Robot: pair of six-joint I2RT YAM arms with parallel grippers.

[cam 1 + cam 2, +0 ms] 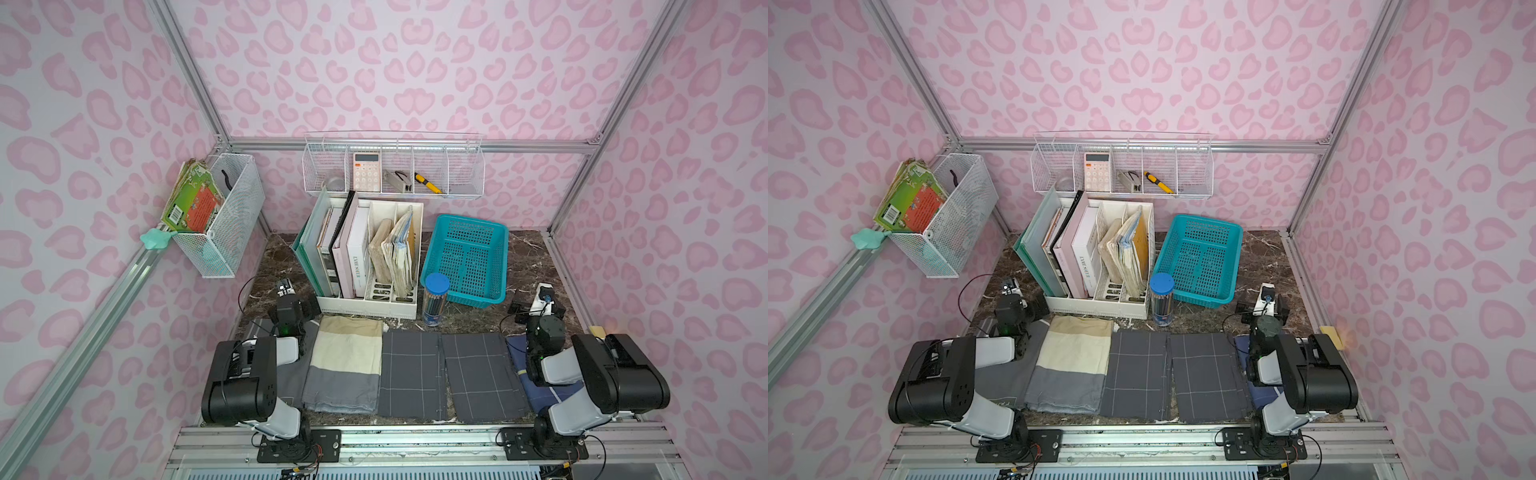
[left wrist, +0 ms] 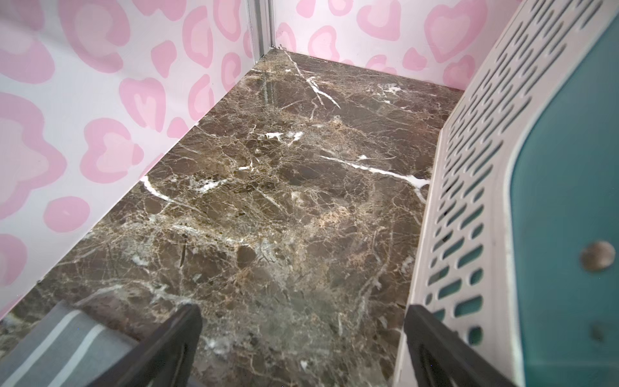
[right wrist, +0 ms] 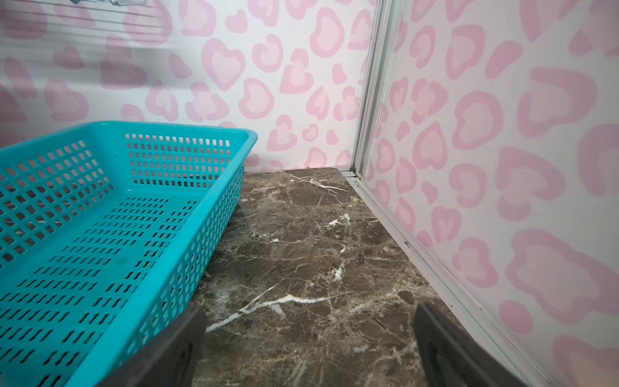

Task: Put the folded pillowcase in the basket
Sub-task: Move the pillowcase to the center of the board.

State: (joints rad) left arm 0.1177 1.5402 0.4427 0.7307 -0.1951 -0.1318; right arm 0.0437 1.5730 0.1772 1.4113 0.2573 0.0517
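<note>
Pickup hasn't started: your left gripper (image 2: pixel 303 311) and right gripper (image 3: pixel 310 310) stand spread and empty. Pinch the dark-grey gridded folded pillowcase (image 1: pixel 482 374) next. The teal-blue perforated plastic basket (image 1: pixel 469 257) sits at its twelve o'clock.

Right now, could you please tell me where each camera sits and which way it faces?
Both top views: high behind the arm bases, looking down over the marble table and basket; left arm and right arm show.
Left wrist: low, facing the far left corner beside the file rack; open left gripper shows.
Right wrist: low, facing the far right corner; open right gripper shows.
Shared: basket in right wrist and top views.
</note>
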